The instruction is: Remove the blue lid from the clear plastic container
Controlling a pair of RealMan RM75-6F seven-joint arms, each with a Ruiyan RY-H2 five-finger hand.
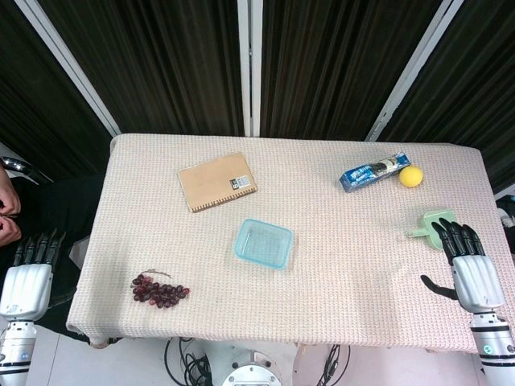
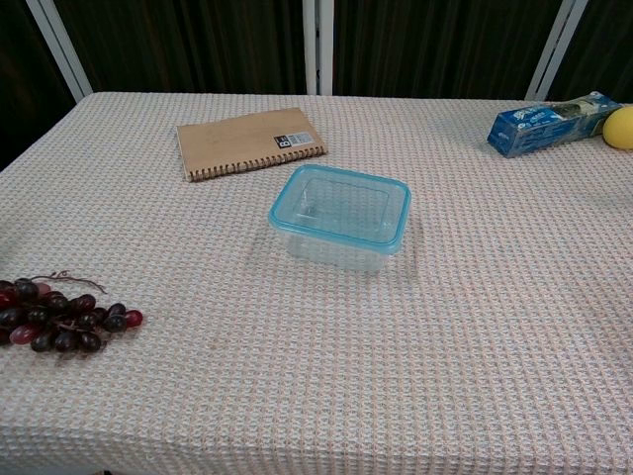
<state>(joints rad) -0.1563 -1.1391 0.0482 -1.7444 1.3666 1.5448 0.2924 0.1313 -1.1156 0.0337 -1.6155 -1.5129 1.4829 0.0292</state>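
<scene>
Blue-rimmed, the lid (image 2: 341, 201) sits seated on the clear plastic container (image 2: 336, 249), which stands upright near the middle of the table (image 1: 354, 265) on a beige waffle-weave cloth, well apart from both hands. The left hand (image 1: 28, 277) is positioned off the table's left edge, back of the hand facing up, fingers (image 1: 36, 248) extended forward and lying close together, holding nothing. The right hand (image 1: 471, 269) is positioned over the table's right edge, back facing up, fingers (image 1: 457, 236) extended forward with the thumb spread out to the side, holding nothing; its fingertips are held well above a small green item (image 1: 430, 223), not touching it. Neither hand appears in the chest view. A brown spiral notebook (image 2: 250, 142) lies beyond the container to the left. A bunch of dark grapes (image 2: 59, 319) lies near the front left edge. A blue packet (image 2: 549, 124) lies at the far right, with a yellow ball (image 1: 411, 177) just beside it.
</scene>
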